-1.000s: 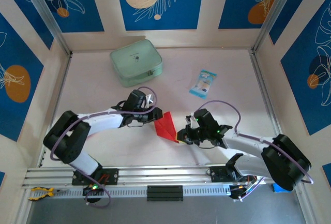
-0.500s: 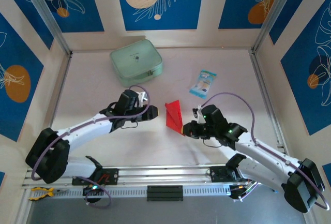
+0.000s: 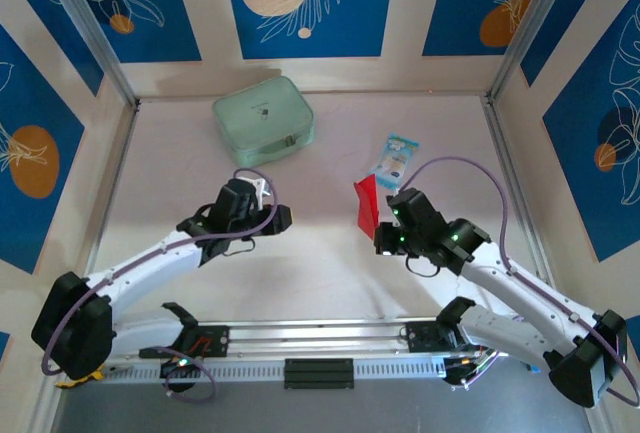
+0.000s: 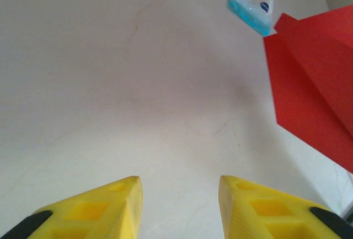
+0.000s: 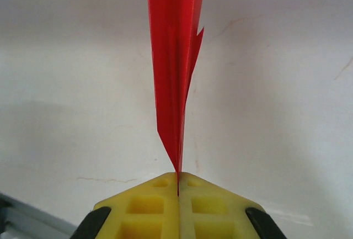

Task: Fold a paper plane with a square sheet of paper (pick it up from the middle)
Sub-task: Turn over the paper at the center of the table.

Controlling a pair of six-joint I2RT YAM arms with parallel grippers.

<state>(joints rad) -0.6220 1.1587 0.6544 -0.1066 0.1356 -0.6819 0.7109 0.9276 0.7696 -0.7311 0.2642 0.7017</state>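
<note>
Right gripper (image 5: pixel 177 182): my two yellow fingers are pressed flat together on the near end of the red paper plane (image 3: pixel 366 205), with its folded layers pinched in the seam between them. From my right wrist camera the plane runs edge-on out of the grip as a narrow red blade with a small step in one edge. From above, I hold it just right of the middle of the table (image 3: pixel 320 278), standing on edge and reaching from my fingers toward the far edge. It appears lifted off the surface, though from this angle I cannot be sure that no part of it touches.

Left gripper (image 4: pixel 179 188): my yellow fingers stand apart, with bare table showing in the gap between them. That gripper hovers left of the table's middle, pointing toward the plane and well apart from it. In my left wrist camera the plane's red folds show at the right edge of the picture.

Blue-white packet (image 3: pixel 393 160): lying flat right of the middle, toward the far edge, near the plane's far end but apart from it.

Pale green pouch (image 3: pixel 263 120): resting close to the far edge, left of the middle, well apart from both of my grippers and from the plane.
</note>
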